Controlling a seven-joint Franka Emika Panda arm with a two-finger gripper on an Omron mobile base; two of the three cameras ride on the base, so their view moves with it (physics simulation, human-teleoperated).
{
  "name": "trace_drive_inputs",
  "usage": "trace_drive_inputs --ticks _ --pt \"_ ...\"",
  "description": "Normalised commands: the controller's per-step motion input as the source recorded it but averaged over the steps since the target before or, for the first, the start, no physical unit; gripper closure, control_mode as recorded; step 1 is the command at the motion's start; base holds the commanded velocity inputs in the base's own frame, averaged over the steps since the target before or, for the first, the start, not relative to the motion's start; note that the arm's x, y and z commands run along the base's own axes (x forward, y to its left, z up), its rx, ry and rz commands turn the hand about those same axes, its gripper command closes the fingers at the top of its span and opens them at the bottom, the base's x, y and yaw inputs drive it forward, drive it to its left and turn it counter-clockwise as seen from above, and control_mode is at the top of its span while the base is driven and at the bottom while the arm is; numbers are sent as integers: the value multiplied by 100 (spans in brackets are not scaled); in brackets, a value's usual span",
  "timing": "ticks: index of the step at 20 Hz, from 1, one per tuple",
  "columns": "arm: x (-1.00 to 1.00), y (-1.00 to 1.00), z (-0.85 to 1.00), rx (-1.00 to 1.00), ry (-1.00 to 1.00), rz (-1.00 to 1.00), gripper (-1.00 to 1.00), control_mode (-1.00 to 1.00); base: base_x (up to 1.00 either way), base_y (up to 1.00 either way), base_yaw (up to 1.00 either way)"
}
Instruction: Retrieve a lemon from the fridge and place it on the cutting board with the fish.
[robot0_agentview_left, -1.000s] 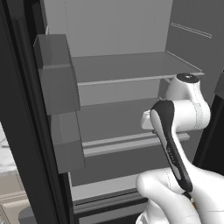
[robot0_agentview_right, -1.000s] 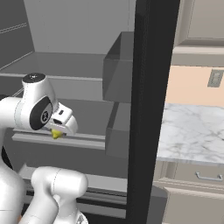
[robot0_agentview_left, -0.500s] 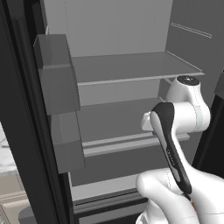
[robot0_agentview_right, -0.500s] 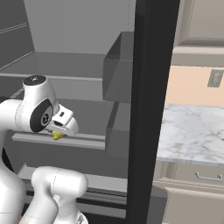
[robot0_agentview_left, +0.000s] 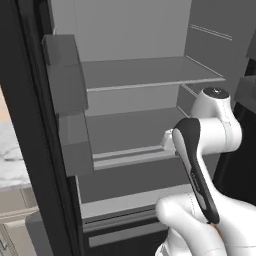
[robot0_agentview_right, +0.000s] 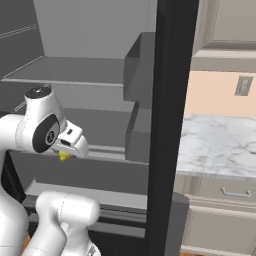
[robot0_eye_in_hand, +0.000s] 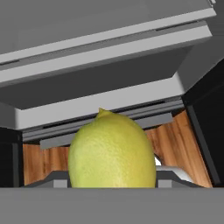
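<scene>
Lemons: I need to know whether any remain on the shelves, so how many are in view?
1. The lemon sits in the gripper, in front of the fridge shelves; others may be hidden.

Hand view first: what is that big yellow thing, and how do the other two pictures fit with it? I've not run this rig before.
That is the lemon, seen close by a camera on the robot's hand; it sits between the fingers of the gripper, so it appears held. The other two pictures come from cameras on the rolling base, behind the white arm on its left and right. Both look into the open fridge with its grey shelves. In the right base view the lemon is a small yellow spot under the hand, and a marble counter lies beyond the door.
</scene>
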Motion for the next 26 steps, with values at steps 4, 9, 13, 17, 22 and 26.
trace_drive_inputs --ticks 4,9,13,17,22,26 --pt "0 0 0 0 0 0 100 100 -69 0 0" --pt "0 0 0 0 0 0 100 100 -77 0 0" --pt "0 0 0 0 0 0 100 100 -77 0 0" --pt "0 0 0 0 0 0 100 100 -80 0 0" --pt "0 0 0 0 0 0 100 100 -47 36 9" --pt "0 0 0 0 0 0 100 100 -10 76 2"
